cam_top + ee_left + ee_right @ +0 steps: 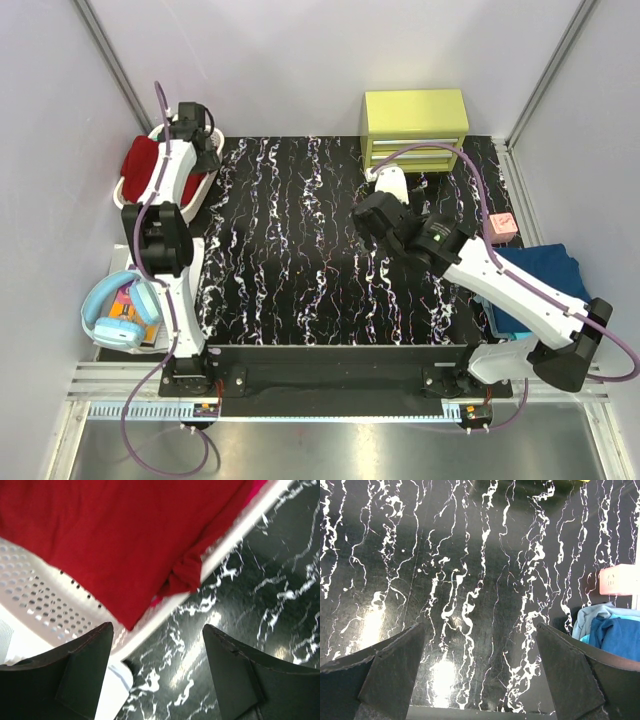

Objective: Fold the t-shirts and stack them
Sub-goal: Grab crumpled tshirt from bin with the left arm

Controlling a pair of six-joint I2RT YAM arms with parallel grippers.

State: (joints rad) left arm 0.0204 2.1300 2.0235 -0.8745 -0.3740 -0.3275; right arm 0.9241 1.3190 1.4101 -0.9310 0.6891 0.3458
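A dark red t-shirt [125, 545] is being kept bunched in a white plastic basket [45, 605] at the far left corner of the table, one knotted fold of it spilling over the rim. The left gripper [157, 632] is being held just above that rim with its fingers spread wide and nothing between them. The right gripper [480, 630] is being held over the bare middle of the table, its fingers likewise parted and empty. The shirt is being judged light, soft and limp: it is likely to sag and drag when lifted, and is best pinched at a loose edge or at the bunched fold near the rim, where the cloth is thick enough to catch and the basket's lattice is not being snagged. A pile of blue t-shirts [540, 275] is being kept at the right edge, near a small pink block [501, 226]. The work is being done on a black table [300, 250] veined in white, glossy enough for lamp glare to be thrown back, and cloth is expected to slide on it easily. The station is being enclosed by pale walls, with a yellow drawer unit [415, 125] at the back and blue headphones [120, 310] at the near left.
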